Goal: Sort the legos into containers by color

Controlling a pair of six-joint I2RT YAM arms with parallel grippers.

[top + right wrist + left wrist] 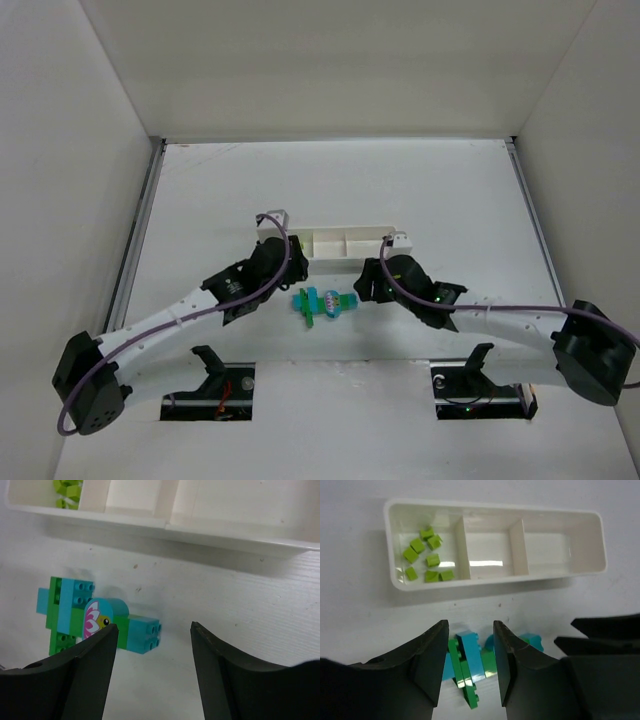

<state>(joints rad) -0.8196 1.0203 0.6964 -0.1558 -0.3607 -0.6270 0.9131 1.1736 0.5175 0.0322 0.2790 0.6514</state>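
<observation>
Left gripper [470, 640] first: jaws partly open, nothing pinched. From its wrist camera the lego cluster [468, 662] sits right in the gap between the two dark jaws. A light blue brick stands up the middle, and a dark green plate pokes out toward the near side. Whether either jaw touches the bricks, I can't tell.

Over to the right gripper [154, 637]: also partly open and holding nothing. The cluster lies to the left of its gap, with the blue end brick just beside the tip of the left jaw. This view shows the build well: dark green and light blue bricks crossed together. A rounded blue piece on it carries a pink-and-white flower print.

From above, the cluster lies flat on the white table [450, 190], between the two grippers and just near of the tray [345, 243].

The tray is long and white with three compartments, and it runs left to right. The yellow-green cubes [427, 555] lie loose in its left compartment, well apart from the cluster. In the overhead view the left arm [180, 315] covers that left end.
</observation>
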